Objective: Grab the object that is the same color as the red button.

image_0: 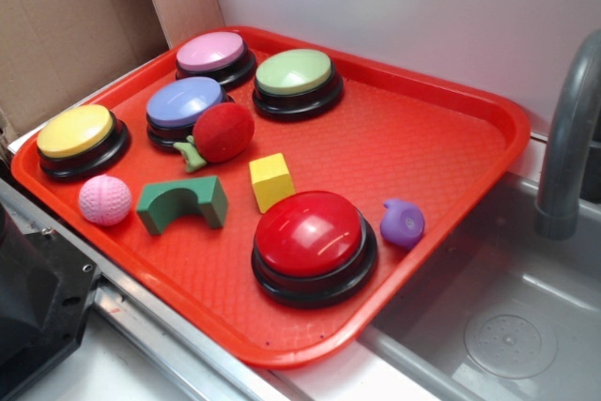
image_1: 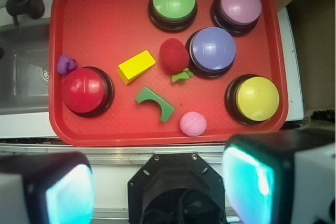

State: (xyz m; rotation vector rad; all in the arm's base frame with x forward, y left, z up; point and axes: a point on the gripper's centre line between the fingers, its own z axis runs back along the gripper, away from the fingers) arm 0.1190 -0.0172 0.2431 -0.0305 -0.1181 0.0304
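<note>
We judge that we are at the very start: the gripper [image_1: 157, 192] hangs high above the near edge of the red plastic tray [image_1: 105, 3], nothing is held, and the approach has not begun. In the wrist view its two fingers stand wide apart at the bottom corners, so it is open.

The large glossy red dome button on a black base [image_0: 313, 243] sets the colour, and the match is the small fuzzy red toy fruit with a green stem piece [image_0: 221, 133]. It lies near the middle of the tray, touching or just beside the blue dome button [image_0: 182, 107], with the yellow block [image_0: 270, 180] close on its other side.

The next move calls for travelling forward over the tray, centring above the fruit, and descending with the jaws set so they clear the blue button's rim.

The fruit looks soft, rounded and matte, smaller than any button, its stem pointing toward the green arch block [image_0: 183, 204].
</note>
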